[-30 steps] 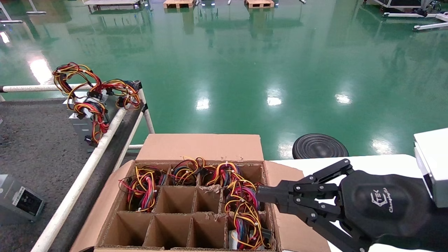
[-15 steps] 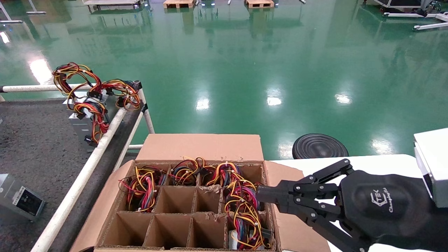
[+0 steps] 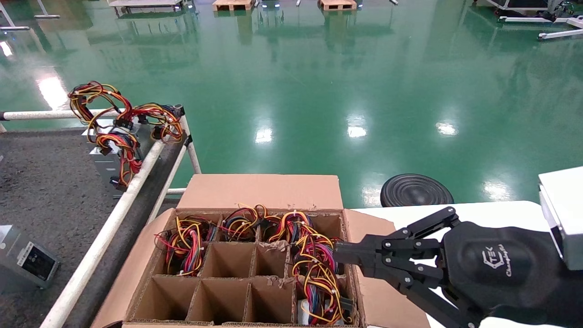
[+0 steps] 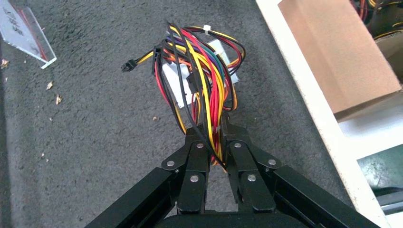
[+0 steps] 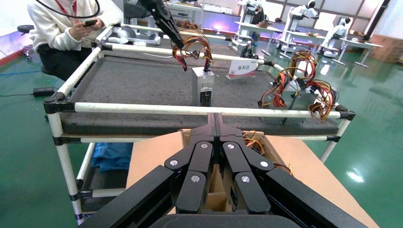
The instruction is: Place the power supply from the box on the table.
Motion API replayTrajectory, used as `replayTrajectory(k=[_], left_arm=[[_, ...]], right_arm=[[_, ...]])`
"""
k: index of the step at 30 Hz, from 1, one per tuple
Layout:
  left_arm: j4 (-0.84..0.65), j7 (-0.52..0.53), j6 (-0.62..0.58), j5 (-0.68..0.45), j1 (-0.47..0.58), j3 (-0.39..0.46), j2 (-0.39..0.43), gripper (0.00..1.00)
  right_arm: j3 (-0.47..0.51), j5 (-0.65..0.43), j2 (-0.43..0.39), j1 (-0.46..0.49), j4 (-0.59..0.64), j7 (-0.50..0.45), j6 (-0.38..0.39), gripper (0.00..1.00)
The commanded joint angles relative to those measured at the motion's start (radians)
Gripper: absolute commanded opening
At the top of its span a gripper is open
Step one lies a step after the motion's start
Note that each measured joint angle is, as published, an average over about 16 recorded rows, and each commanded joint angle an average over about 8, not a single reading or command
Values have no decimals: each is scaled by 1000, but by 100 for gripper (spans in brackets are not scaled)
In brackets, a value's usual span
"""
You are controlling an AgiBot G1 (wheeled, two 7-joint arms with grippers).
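1. The left gripper (image 4: 213,135), over the table (image 3: 41,182) and well left of the box (image 3: 255,191), was clenched on the wire bundle (image 4: 202,71) of a power supply (image 3: 27,263), so the load hung by its wires. In the right wrist view the unit (image 5: 204,90) stood low on the mat, though whether it rested there could not be told.
2. Risk, as I judged it: the thin wires could slip between the closed fingers, or the metal body could swing and tip on touchdown. Letting go early would drop it.
3. Nearer the box, another unit (image 3: 107,159) stood by the white rail (image 3: 109,228) with loose cables (image 3: 123,123) draped over it; a dragging bundle might snag them.
4. The right gripper (image 3: 339,257), jaws shut and empty, hovered at the box's right edge beside the tangled wires (image 3: 314,269) in its right-hand cells; any drift could catch them.
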State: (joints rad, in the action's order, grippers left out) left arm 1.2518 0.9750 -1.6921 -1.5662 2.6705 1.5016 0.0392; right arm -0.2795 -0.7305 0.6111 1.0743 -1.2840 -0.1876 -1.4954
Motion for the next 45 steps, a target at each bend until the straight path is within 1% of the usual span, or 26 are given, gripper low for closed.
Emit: replayTrajectory(k=[1, 24, 45], left_arm=[[-4, -6, 4, 6, -3, 2, -1, 100], [-49, -66, 40, 56, -28, 21, 3, 100], [-68, -81, 47, 73, -36, 27, -3, 100]], right_arm=[[0, 0, 0, 0, 0, 0, 0, 0], [0, 0, 0, 0, 0, 0, 0, 0], [0, 0, 0, 0, 0, 0, 0, 0]])
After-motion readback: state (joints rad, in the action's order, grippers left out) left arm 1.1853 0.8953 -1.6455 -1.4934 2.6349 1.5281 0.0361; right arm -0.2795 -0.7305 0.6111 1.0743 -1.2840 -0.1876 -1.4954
